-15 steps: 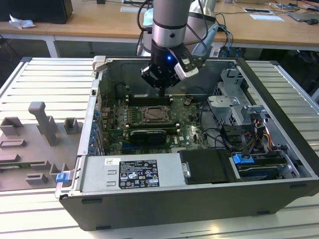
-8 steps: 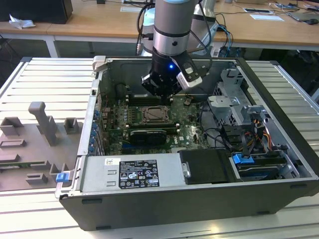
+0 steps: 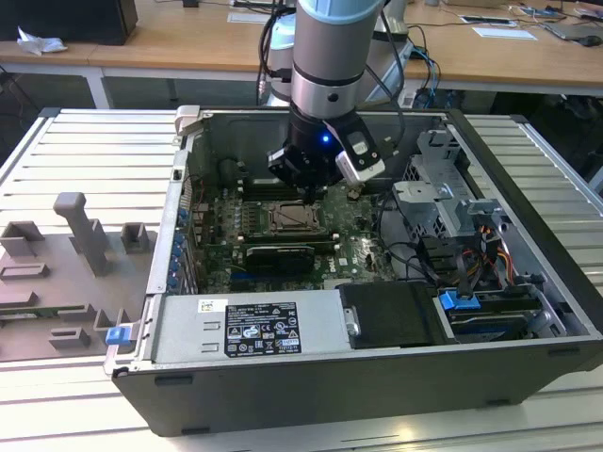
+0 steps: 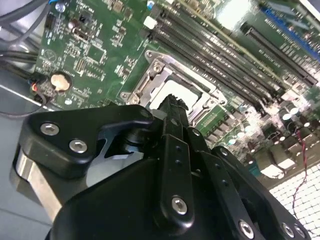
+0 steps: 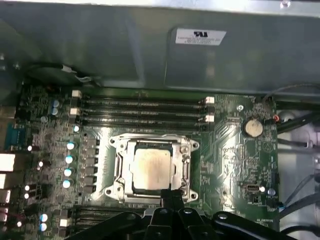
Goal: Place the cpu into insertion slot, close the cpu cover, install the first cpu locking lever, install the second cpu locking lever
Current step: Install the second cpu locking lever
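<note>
The cpu (image 5: pixel 151 167), a dull silver square chip, lies in the socket on the green motherboard (image 5: pixel 227 150). The cpu cover (image 5: pixel 121 162), a silvery frame with an open window, lies flat around the chip. My gripper (image 5: pixel 171 196) hovers at the socket's edge, just beside the cover, its black fingers pressed together with nothing between them. In the second wrist view the fingertips (image 4: pixel 172 105) sit over the socket frame (image 4: pixel 150 75). From the exterior view the gripper (image 3: pixel 316 191) hangs inside the open computer case above the socket (image 3: pixel 293 218). Whether the locking levers are latched is unclear.
Memory slots (image 5: pixel 142 111) run along one side of the socket, and a coin battery (image 5: pixel 252 127) sits nearby. A grey power supply (image 3: pixel 254 330), a drive cage (image 3: pixel 443 202) and cables (image 3: pixel 415 259) crowd the case. A grey fixture (image 3: pixel 80 235) stands on the table at the exterior view's left.
</note>
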`<state>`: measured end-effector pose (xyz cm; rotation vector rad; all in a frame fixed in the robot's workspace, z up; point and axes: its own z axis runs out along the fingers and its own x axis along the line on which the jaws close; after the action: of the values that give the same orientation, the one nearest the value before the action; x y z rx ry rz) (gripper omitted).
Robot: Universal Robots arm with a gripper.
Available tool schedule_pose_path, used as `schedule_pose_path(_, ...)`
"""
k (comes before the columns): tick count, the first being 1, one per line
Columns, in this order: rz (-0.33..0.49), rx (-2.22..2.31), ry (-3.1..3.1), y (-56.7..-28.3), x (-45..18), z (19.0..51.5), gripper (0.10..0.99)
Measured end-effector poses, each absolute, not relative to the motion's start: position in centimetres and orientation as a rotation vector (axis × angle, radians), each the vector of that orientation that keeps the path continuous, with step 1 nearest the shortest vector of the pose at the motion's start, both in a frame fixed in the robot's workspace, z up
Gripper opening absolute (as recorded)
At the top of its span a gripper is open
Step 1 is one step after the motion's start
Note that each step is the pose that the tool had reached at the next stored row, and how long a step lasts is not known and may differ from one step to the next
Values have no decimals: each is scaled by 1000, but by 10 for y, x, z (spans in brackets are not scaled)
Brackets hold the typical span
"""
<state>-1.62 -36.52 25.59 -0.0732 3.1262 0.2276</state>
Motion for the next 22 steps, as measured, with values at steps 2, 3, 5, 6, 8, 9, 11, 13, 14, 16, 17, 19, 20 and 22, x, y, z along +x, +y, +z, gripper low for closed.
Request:
schedule_pose_path(2, 228, -79, 3128, -369, -16, 249, 106)
schedule_pose_path(3, 228, -85, 3128, -370, -16, 248, 106)
schedule_pose_path(5, 232, -91, 3128, -372, -16, 247, 106)
schedule_pose_path(6, 233, -93, 3128, -373, -16, 247, 106)
schedule_pose_path(8, 235, -95, 3127, -377, -17, 247, 106)
schedule_pose_path(9, 235, -97, 3127, -379, -17, 247, 106)
schedule_pose_path(11, 237, -108, 3127, -385, -20, 246, 106)
schedule_pose_path(13, 240, -115, 3127, -386, -24, 245, 106)
schedule_pose_path(14, 241, -119, 3127, -386, -29, 245, 106)
schedule_pose_path(16, 241, -121, 3127, -386, -36, 245, 106)
schedule_pose_path(17, 241, -121, 3127, -386, -38, 244, 106)
schedule_pose_path(19, 241, -122, 3127, -386, -42, 243, 106)
schedule_pose_path(20, 241, -122, 3127, -386, -46, 241, 106)
schedule_pose_path(22, 241, -124, 3127, -386, -50, 234, 106)
